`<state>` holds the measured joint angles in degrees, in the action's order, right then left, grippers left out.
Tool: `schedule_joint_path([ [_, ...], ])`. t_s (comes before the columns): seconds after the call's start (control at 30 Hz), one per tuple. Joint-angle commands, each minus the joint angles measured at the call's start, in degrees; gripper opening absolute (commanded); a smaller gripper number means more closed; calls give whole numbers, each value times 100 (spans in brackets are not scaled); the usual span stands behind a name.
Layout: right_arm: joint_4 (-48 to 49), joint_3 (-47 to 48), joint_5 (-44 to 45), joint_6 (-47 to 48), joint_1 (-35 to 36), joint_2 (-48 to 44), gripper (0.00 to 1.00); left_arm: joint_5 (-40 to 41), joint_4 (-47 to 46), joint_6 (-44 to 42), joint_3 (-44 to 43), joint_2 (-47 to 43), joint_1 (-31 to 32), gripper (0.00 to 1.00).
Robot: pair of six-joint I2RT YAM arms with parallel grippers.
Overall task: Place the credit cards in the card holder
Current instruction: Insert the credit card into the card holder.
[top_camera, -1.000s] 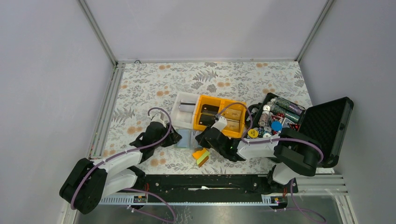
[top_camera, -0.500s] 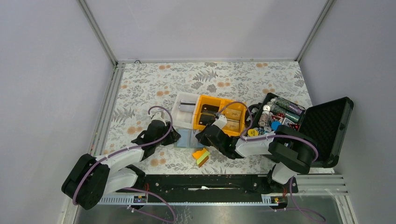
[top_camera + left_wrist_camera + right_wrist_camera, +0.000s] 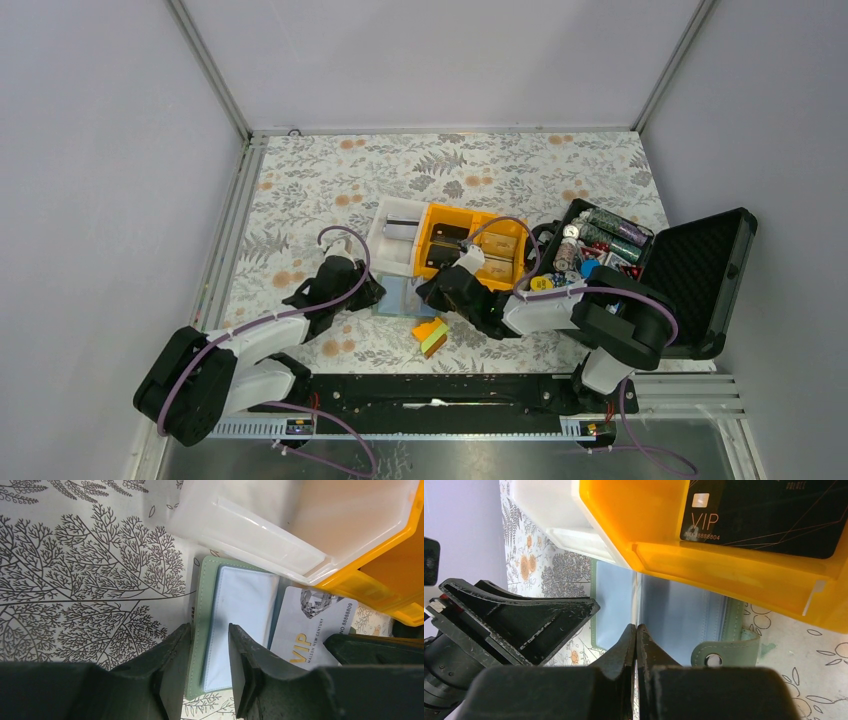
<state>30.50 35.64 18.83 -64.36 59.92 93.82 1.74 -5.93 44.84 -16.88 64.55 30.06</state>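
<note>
Right wrist | orange bin [image 3: 724, 567]: black card [image 3: 774, 510] | right gripper [image 3: 636, 628]: white card [image 3: 639, 597]

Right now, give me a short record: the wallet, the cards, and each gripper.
wallet: open on the table, beside the orange tray
white card: over the wallet, pinched by right gripper
black card: lying in the orange tray
left gripper: jaws apart, astride the wallet's edge
right gripper: shut on the white card

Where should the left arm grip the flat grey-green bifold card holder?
Probably its left long edge, from the near left: the card holder lies open and flat, the white plastic tray crowds its far end, and the white VIP card overlaps its right side.
</note>
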Motion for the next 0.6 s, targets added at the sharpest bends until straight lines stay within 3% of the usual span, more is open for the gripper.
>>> schedule_joint_path([
  [0.0,78,223,138,0,-51,-178,0,204,444,-37,27,77,8,36],
  [0.57,97,272,84,-95,-48,-63,0,196,466,-28,45,23,8,35],
])
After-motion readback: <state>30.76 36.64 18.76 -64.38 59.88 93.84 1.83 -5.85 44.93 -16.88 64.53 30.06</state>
